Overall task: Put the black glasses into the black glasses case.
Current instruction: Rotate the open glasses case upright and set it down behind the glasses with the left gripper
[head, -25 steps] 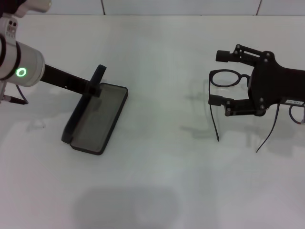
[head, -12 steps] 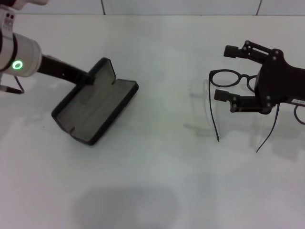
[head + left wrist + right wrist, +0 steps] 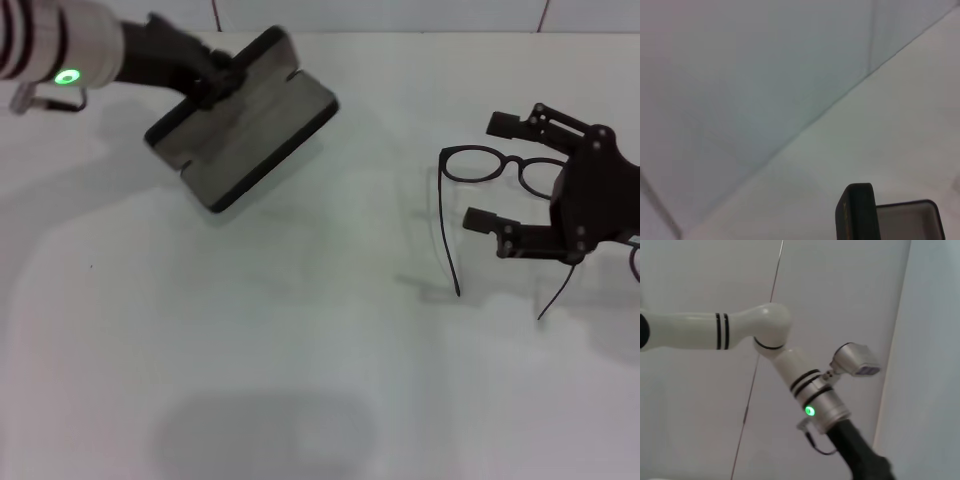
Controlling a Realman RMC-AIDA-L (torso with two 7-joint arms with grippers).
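Black case: we hold the black glasses case (image 3: pixel 243 120) open and lifted clear of the white table (image 3: pixel 300 350), at the far left of the head view, its grey lining turned up toward the camera.
Left grip: our left gripper (image 3: pixel 208 78) is pinched on the raised lid edge of the case; we judge this keeps the box open and free to be carried toward the spectacles.
Glasses: the black glasses (image 3: pixel 497 190) lie on the table at the right, well apart from the case, lenses toward the far edge and both temple arms trailing toward us.
Right grip: our right gripper (image 3: pixel 490 170) hovers over the right lens with its jaws spread, one finger beyond the frame and one on the near side, but it is too high to close across the frame.
Stage: nothing is in the case yet; the glasses are not gripped, as far as we can see.
Head view only: it alone shows both task things together and the gap between them.
Left wrist view: it adds only a corner of the case (image 3: pixel 890 220) against the bare table and wall.
Right wrist view: it shows our left arm (image 3: pixel 790 370) across the scene, but neither glasses nor its own fingers.
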